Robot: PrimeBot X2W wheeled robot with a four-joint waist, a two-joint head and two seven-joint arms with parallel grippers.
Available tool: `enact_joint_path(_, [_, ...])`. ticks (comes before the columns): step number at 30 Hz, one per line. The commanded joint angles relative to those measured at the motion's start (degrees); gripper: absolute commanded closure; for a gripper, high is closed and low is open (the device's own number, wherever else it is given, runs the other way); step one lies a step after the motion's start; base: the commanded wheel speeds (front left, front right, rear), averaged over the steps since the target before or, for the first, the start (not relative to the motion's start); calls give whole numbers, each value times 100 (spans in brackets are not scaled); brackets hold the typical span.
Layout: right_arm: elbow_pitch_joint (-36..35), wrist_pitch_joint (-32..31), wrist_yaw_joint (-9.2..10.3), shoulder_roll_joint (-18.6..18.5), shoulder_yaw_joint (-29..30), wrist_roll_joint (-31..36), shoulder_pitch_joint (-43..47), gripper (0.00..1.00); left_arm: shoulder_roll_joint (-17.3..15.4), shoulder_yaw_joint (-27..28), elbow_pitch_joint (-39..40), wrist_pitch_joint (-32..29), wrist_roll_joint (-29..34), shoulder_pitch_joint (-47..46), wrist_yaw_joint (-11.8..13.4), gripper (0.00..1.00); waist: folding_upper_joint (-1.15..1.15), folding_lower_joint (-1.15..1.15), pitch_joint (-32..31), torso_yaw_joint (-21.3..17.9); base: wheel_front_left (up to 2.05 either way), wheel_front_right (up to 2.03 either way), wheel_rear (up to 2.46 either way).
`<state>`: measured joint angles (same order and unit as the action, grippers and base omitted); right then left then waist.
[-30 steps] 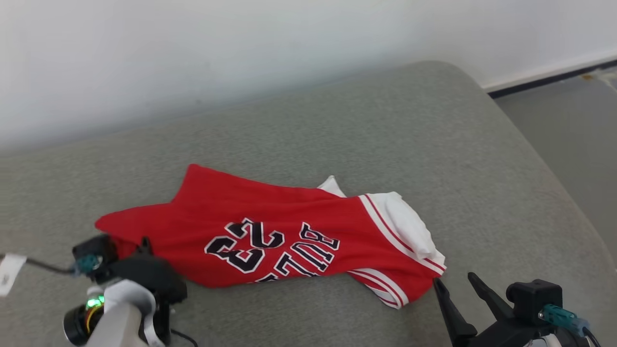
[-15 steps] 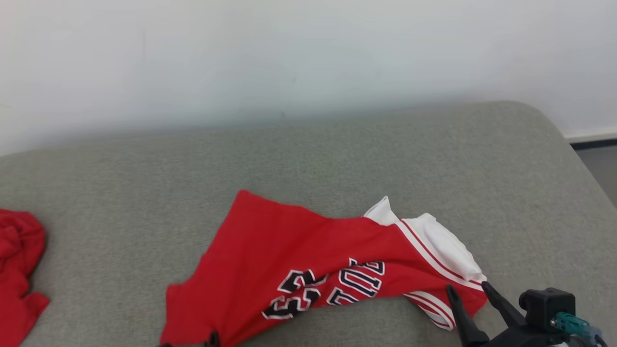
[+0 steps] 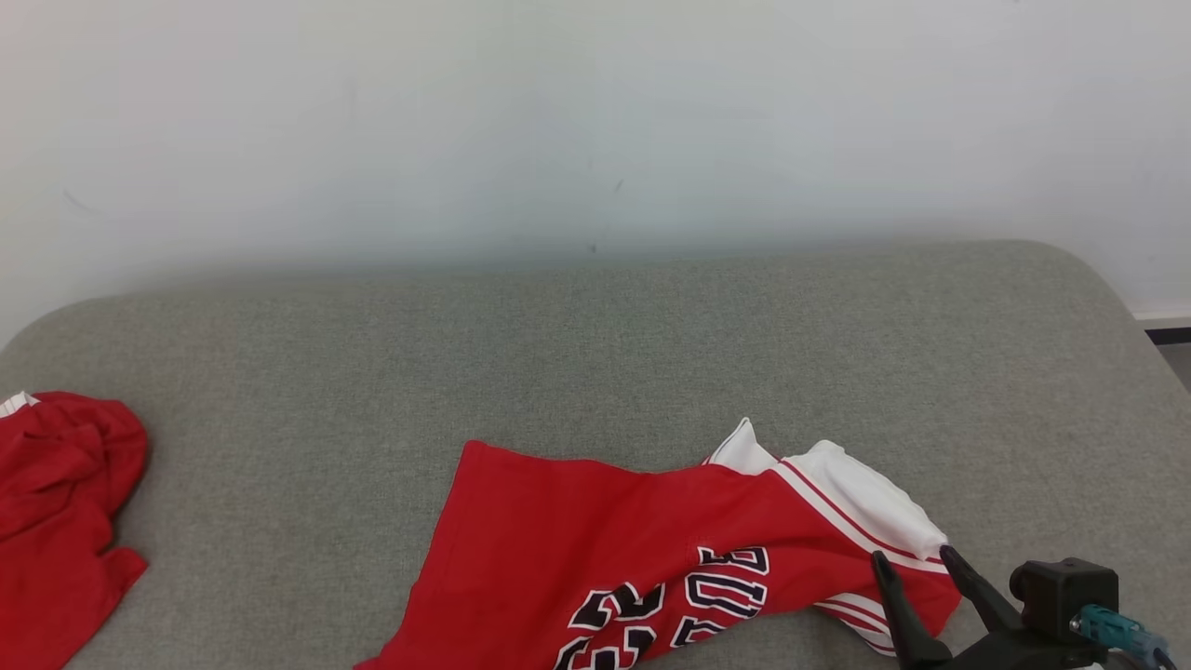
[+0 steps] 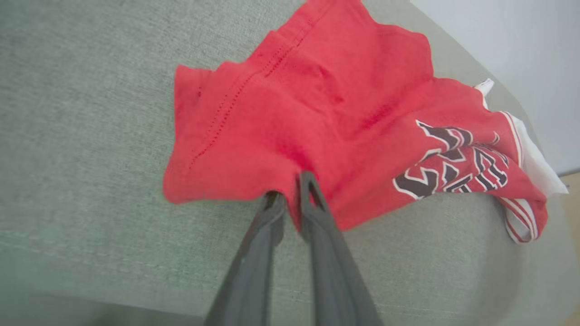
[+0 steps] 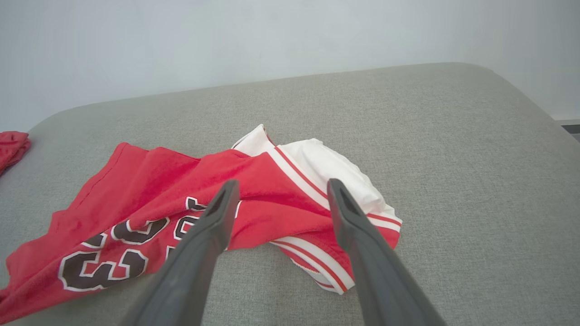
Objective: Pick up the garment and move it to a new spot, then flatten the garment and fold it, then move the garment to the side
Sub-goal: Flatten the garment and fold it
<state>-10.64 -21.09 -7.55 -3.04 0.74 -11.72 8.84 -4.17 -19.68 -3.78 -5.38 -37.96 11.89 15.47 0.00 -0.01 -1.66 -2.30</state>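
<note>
On the cushion (image 3: pixel 651 354), the jersey (image 3: pixel 605 549) lies rumpled.

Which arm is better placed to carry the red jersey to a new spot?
Left, probably. The left gripper is shut on the red edge of the jersey, so it can lift at once. The right gripper stands open near the striped end, holding nothing.

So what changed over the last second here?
The head camera turned left, bringing a second red garment into view. The left gripper, shut on the hem of the jersey, has drawn that corner towards the robot. Unchanged: the right gripper open by the striped end, which lies on the grey cushion.
</note>
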Motion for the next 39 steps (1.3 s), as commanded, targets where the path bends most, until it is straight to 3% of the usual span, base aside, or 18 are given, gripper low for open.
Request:
enact_joint_path(1, [20, 37, 13, 9, -25, 11, -7, 0, -119, 64, 77, -62, 62, -16, 70, 0, 0, 1, -11, -26, 0, 0, 0])
enact_joint_path(5, [44, 130, 13, 11, 68, -6, 17, 0, -451, 378, 537, 75, 213, -143, 193, 0, 0, 1, -60, -93, 0, 0, 0])
enact_joint_path(11, [178, 375, 13, 16, 337, -71, 44, 0, -823, 537, 795, 628, 495, -504, -98, 0, 0, 1, -145, -96, 0, 0, 0])
enact_joint_path(12, [223, 398, 13, 16, 365, -83, 30, 0, -971, 566, 608, 737, 526, -608, -264, 0, 0, 1, -147, -91, 0, 0, 0])
enact_joint_path(13, [223, 398, 13, 16, 365, -83, 30, 0, -971, 566, 608, 737, 526, -608, -264, 0, 0, 1, -147, -91, 0, 0, 0])
enact_joint_path(15, [320, 391, 13, 20, 419, -53, 12, 0, -1043, 501, 172, 930, 519, -864, -644, 0, 0, 1, -151, -82, 0, 0, 0])
enact_joint_path(17, [426, 279, 13, 14, 482, 6, -27, 0, -1081, 323, -320, 965, 653, -1253, -858, 0, 0, 1, -154, -83, 0, 0, 0])
enact_joint_path(23, [711, -354, 13, 14, 539, 238, -381, 0, -873, -167, -1794, 540, 944, -2584, -1133, 0, 0, 1, -13, -252, 0, 0, 0])
enact_joint_path(29, [786, -672, 13, 18, 231, 334, -894, 0, -577, -349, -3017, 11, 1043, -3668, -1039, 0, 0, 1, 347, -583, 0, 0, 0])
enact_joint_path(35, [768, -662, 13, 18, -91, 262, -1391, 0, -679, -371, -3890, -414, 1231, -4597, -784, 0, 0, 1, 890, -917, 0, 0, 0])
enact_joint_path(39, [800, -604, 13, 16, -154, 256, -1519, 0, -734, -393, -4339, -611, 1250, -5010, -822, 0, 0, 1, 1079, -1049, 0, 0, 0])
